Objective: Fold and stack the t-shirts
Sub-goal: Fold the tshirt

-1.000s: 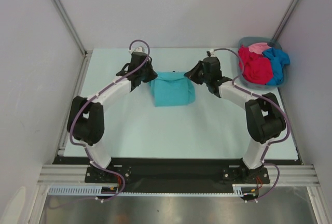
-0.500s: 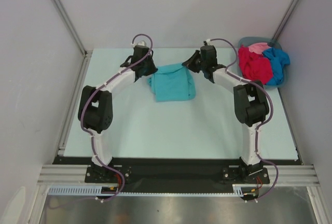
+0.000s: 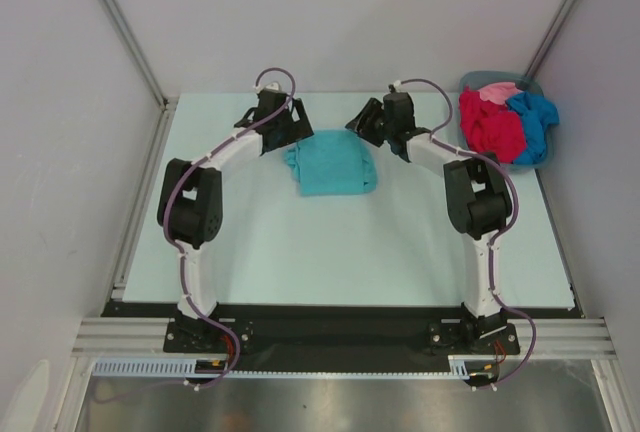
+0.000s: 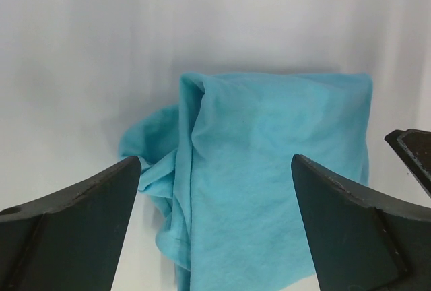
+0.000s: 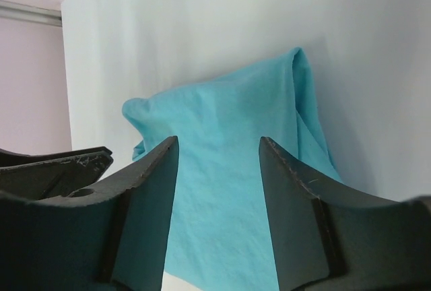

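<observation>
Since the left gripper (image 4: 215,159) and right gripper (image 5: 219,141) both hang spread and empty beside the folded teal t-shirt (image 3: 330,164) lying mid-table, this fold looks finished; next, 1 arm must fetch the red t-shirt (image 3: 490,127) from the basket (image 3: 472,80).

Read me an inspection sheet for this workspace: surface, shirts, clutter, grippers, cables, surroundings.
Surface: pale table, flat, no stains seen.
Job's things: teal t-shirt folded, lying at the far middle between the two grippers; red t-shirt, pink t-shirt and blue t-shirt bunched unfolded in the basket.
Clutter: grey-blue basket at the far right corner; nothing else seen.
Grippers: left gripper open, holding nothing; right gripper open, holding nothing.
Cables: purple cables loop along both arms, clear of the cloth.
Surroundings: white walls and metal frame posts.
</observation>
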### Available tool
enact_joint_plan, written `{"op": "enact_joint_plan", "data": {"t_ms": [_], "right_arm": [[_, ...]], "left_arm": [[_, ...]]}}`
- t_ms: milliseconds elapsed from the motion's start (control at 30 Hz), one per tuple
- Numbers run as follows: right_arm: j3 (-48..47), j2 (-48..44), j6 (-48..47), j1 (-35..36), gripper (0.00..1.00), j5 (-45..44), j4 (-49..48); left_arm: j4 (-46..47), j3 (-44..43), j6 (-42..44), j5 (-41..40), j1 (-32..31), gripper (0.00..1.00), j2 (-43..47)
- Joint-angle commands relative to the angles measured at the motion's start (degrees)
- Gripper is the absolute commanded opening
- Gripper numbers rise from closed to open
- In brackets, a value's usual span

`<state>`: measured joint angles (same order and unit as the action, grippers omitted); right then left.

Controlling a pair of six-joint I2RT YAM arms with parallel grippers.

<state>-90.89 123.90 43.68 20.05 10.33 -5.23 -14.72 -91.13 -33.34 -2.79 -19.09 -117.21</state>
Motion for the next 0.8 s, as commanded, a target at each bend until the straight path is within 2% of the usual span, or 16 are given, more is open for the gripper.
{"op": "enact_joint_plan", "data": {"t_ms": [0, 200, 333, 500, 633, 767], "right_arm": [[-2.8, -3.1, -3.0, -0.6, 0.57, -2.2, -2.2], [-1.8, -9.7, -4.9, -3.0, 0.57, -2.3, 2.9], [7.8, -16.6, -5.1, -3.7, 0.56, -3.8, 3.8], [23.8, -26.4, -1.5, -3.7, 0.57, -4.0, -2.1], [33.0, -27.2, -1.1, -4.1, 0.57, -1.2, -6.7], [38.6, -25.4, 0.0, -4.2, 0.57, 0.9, -13.6]], "left_arm": [[0.6, -2.6, 1.6, -1.0, 0.4, 1.00, 2.0], [0.1, 2.7, 1.0, -1.3, 0.4, 1.00, 8.6], [2.0, 12.6, -0.6, -1.2, 0.4, 1.00, 14.0], [4.7, 22.3, -1.9, -1.1, 0.1, 1.00, 18.5], [7.1, 27.7, -2.3, -0.5, 0.1, 1.00, 18.0], [11.6, 29.2, -3.4, 3.9, 0.1, 0.97, 14.6]]}}
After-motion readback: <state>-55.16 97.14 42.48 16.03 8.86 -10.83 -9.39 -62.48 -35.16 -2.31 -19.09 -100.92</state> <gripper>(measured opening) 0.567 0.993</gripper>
